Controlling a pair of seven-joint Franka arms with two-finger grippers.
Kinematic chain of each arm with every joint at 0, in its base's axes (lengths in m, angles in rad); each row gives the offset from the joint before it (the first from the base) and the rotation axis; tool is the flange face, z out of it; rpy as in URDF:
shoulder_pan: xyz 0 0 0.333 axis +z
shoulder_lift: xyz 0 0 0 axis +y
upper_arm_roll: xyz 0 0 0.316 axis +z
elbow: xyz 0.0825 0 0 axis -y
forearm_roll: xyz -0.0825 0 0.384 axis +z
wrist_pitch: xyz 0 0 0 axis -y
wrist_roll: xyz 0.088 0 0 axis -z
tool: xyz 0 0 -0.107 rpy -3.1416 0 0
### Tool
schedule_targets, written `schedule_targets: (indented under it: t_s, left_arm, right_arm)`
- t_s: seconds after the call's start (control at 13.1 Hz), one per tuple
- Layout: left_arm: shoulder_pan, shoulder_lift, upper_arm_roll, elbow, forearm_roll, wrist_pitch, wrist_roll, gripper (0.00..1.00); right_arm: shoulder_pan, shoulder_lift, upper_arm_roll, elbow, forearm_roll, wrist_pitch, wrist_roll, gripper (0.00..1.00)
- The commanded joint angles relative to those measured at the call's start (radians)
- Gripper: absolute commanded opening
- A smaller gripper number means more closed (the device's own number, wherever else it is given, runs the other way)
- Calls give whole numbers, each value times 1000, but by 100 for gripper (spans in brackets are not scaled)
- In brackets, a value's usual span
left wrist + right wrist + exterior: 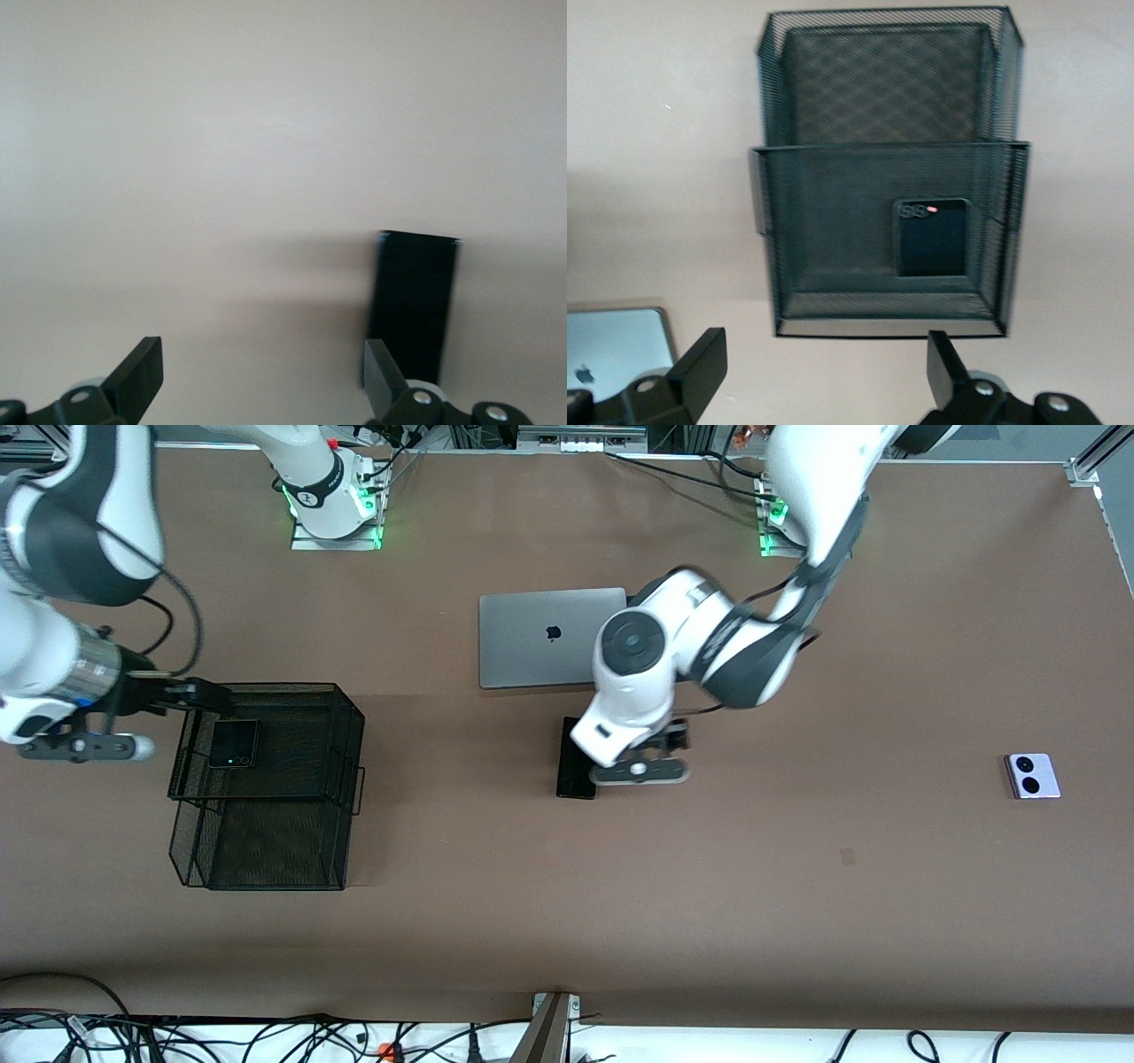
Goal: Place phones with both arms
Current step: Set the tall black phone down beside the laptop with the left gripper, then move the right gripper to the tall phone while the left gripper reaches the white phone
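Flip phone (234, 743) lies in the mesh tray (341, 717). Left gripper (264, 376) over the slim phone (574, 762) beside the laptop (532, 651), jaws open (right gripper (824, 372) likewise, over the tray edge). Next: left to the lavender phone, right to the slim one, both still open.

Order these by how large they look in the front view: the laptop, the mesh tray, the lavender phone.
1. Mesh tray, largest.
2. Laptop, partly covered by the left arm.
3. Lavender phone, smallest.

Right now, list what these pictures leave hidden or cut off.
- Front view: the left gripper is covered by its own wrist, as is part of the slim black phone.
- Left wrist view: that phone is blurred, one end hidden by a finger.
- Right wrist view: the laptop is cut by the edge; the right gripper is visible only as fingertips.
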Motion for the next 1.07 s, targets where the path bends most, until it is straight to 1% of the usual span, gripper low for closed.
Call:
schedule_targets:
  t_s: [0.0,0.08,0.23,0.38,0.46,0.61,0.69,0.84,1.0]
  left_arm:
    - [94,-103,-5,-43,8,-130,5,100]
    - [135,-124,-6,-38,9,-161,14,100]
    - [215,-156,-6,-44,8,-182,76,100]
    - [302,-163,-6,-45,8,-237,237,100]
    - [339,-163,-5,-45,8,-259,335,100]
    - [451,-161,-8,-67,8,-259,485,100]
    - [502,-158,-9,-72,6,-242,558,100]
    - [550,-151,-1,-75,25,-187,650,100]
    - [643,-117,3,-86,31,-149,707,100]
  right_arm:
    - [100,27,10,8,-1,56,177,100]
    - [143,37,21,8,1,75,249,100]
    - [225,63,36,9,2,127,402,100]
    - [282,112,77,14,5,197,554,100]
    - [299,143,117,24,2,223,640,100]
    - [300,236,221,107,2,314,771,100]
    - [300,287,249,162,2,325,826,100]
    - [300,390,303,294,2,326,891,100]
    - [300,450,352,372,2,326,914,100]
